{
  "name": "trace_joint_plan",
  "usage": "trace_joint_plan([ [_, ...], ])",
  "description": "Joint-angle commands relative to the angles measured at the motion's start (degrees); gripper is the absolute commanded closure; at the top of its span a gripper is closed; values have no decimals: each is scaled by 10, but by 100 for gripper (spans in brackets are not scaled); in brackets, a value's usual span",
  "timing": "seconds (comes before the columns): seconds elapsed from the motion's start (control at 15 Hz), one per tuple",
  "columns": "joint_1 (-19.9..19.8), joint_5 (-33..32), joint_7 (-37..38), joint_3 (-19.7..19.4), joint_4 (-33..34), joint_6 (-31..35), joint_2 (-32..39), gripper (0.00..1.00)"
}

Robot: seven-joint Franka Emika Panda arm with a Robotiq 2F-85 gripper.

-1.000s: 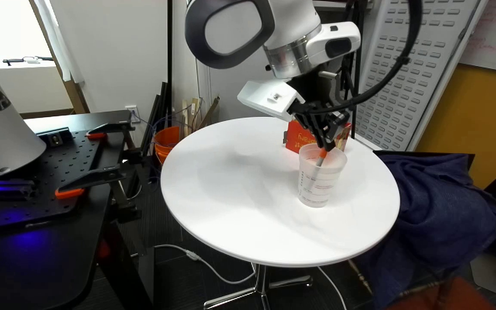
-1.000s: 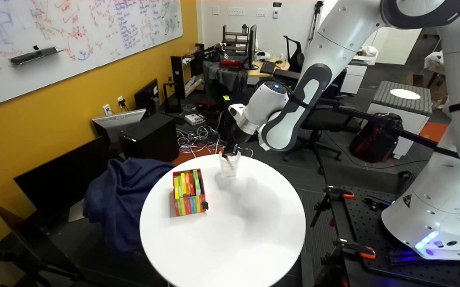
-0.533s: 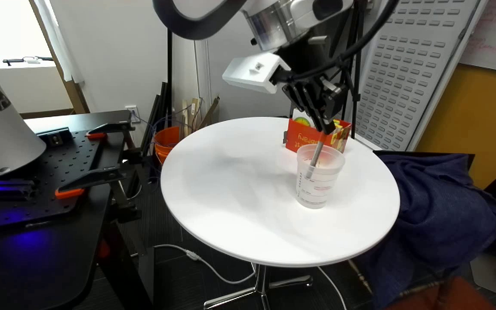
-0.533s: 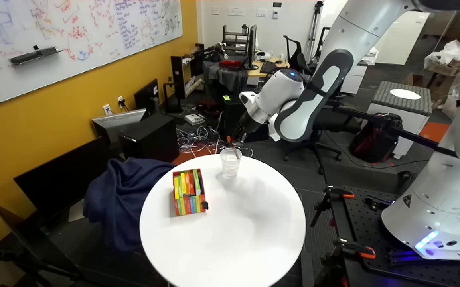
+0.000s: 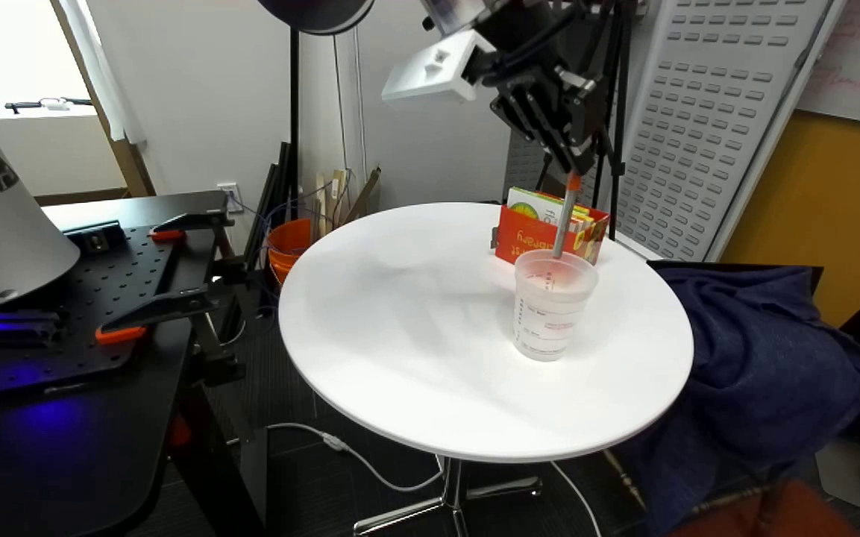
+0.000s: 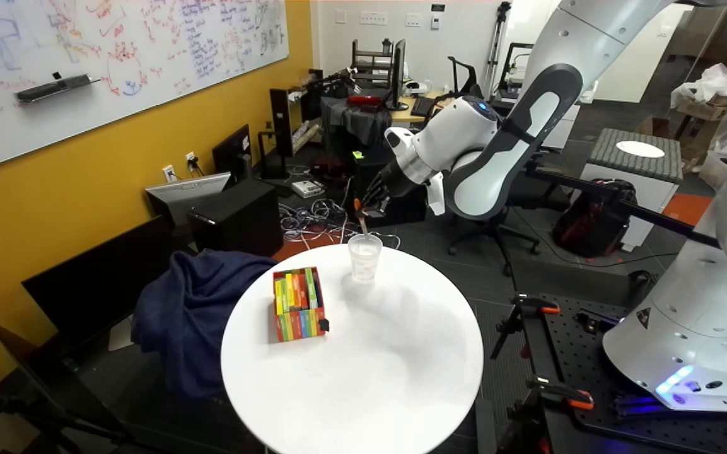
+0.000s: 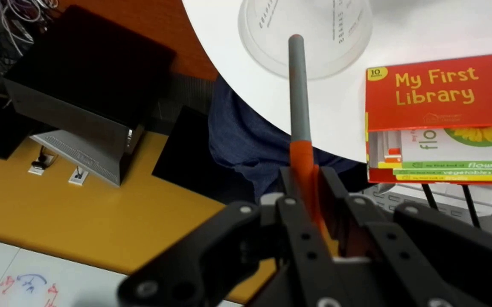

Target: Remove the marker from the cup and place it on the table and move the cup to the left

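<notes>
The marker, with a grey barrel [image 5: 565,220] and orange cap [image 5: 573,181], hangs steeply from my gripper [image 5: 577,168]. My gripper is shut on the cap; in the wrist view the marker [image 7: 300,98] runs up from between the fingertips [image 7: 287,177]. Its lower tip is at about the height of the cup's rim; I cannot tell whether it is fully clear. The clear cup [image 5: 553,313] stands upright on the white round table [image 5: 400,335]. The cup also shows in an exterior view [image 6: 364,258] and around the marker's tip at the top of the wrist view [image 7: 335,51].
A red box of small books [image 5: 526,239] stands on the table close to the cup; it also shows in the wrist view [image 7: 438,98]. A dark desk with orange-tipped clamps [image 5: 122,334] is beside the table. A blue cloth [image 5: 758,358] hangs beyond the table edge.
My gripper has risen with the marker, drawing it from deep inside the cup up to the rim. The cup shifted very slightly and stays upright. The box has not moved.
</notes>
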Motion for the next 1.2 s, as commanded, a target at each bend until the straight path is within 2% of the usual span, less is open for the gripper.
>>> trace_joint_plan([
  [0.0,-21,-17,20,40,-9,13,-16,96],
  [0.4,-5,-2,10,88,8,-25,-22,96],
  [0.8,46,16,8,104,33,-84,-31,96],
  [1.13,89,20,14,120,71,-165,-22,96],
])
